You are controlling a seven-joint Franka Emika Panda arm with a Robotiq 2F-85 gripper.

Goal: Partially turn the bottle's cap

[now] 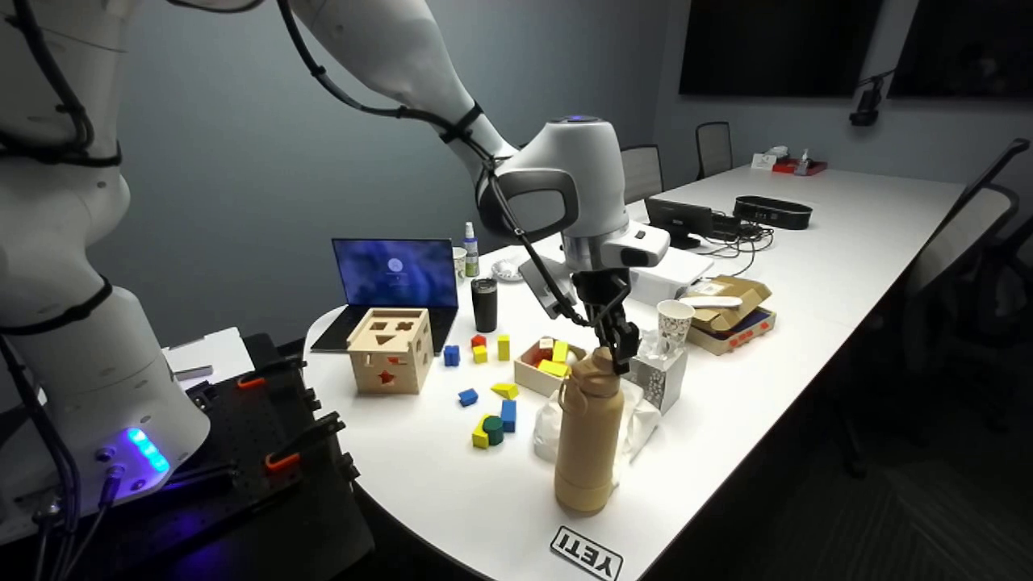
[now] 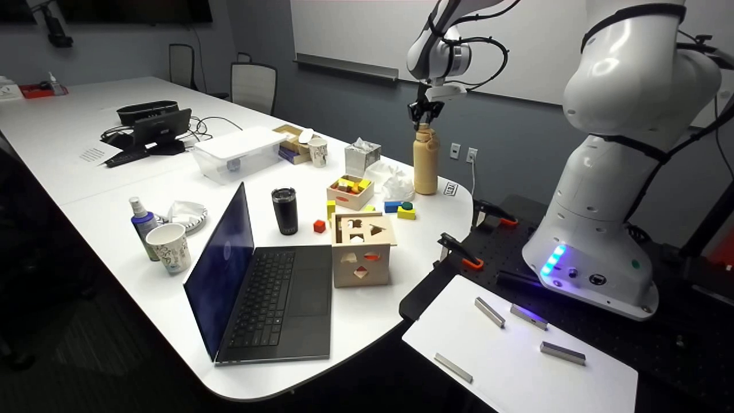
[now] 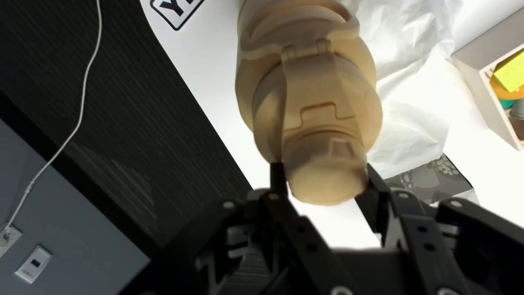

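Note:
The tan bottle [image 1: 585, 440] stands upright near the table's rounded end, and it also shows in an exterior view [image 2: 425, 169]. Its tan cap [image 3: 325, 180] is in the middle of the wrist view, with the spout end toward the camera and a carry loop behind it. My gripper [image 3: 323, 172] points down over the bottle's top. One black finger is on each side of the cap's narrow top, and both look in contact with it. In the exterior views the gripper [image 2: 423, 121] is directly above the bottle, and the fingertips partly hide the cap.
White crumpled paper [image 1: 641, 420] and a tissue box [image 1: 666, 379] are close beside the bottle. A small wooden tray of blocks [image 2: 350, 198], loose blocks, a wooden shape box [image 2: 361, 264], a black tumbler [image 2: 285, 212] and a laptop [image 2: 287, 298] stand on the table [image 1: 452, 500].

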